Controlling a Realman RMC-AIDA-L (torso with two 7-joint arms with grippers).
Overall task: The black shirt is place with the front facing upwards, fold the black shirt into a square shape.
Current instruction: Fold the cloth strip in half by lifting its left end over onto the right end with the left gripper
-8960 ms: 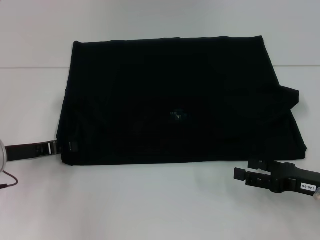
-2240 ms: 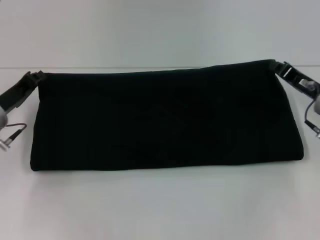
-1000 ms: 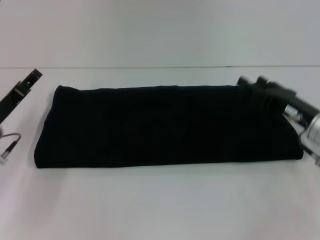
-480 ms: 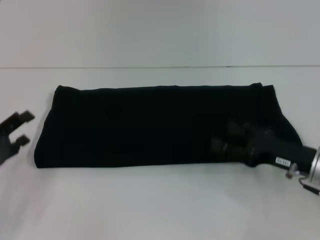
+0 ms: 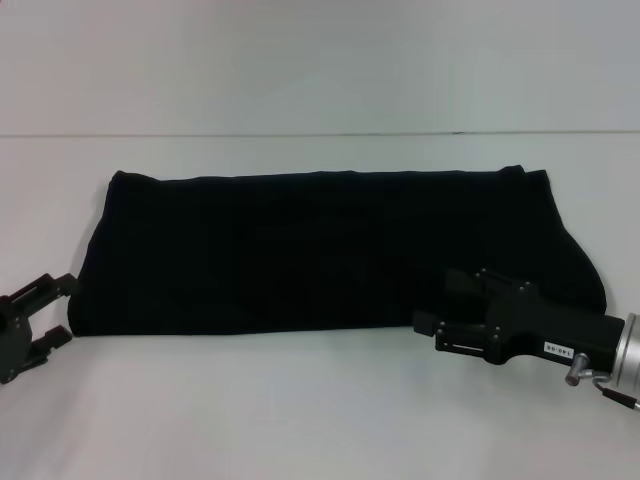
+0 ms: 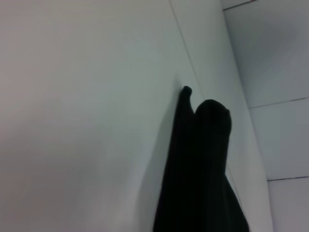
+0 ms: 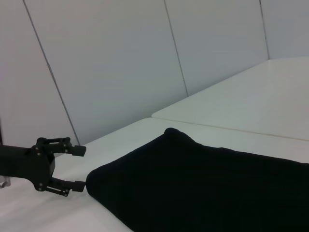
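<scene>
Starting at your left: the left gripper (image 5: 55, 310) sits low at the table's (image 5: 300, 420) near left edge, just beside the near left corner of the black shirt (image 5: 320, 250). Its two fingers are spread wide apart with nothing between them. In the right wrist view the same gripper (image 7: 79, 167) shows one fingertip raised clear of the cloth and the other reaching the shirt's (image 7: 203, 188) folded end at table level; whether that tip actually touches the fabric you cannot tell.

Centre: the shirt lies flat on the white table as a long folded band running left to right, its near edge straight, its far edge slightly uneven. No lettering or label shows on the upper face. The left wrist view gives only the shirt's (image 6: 203, 169) end seen edge-on against the table.

At your right: the right gripper (image 5: 432, 304) lies low over the near right part of the shirt, pointing toward the left. Its fingers stand parted, one over the cloth, the other at the near hem. It has hold of nothing.
</scene>
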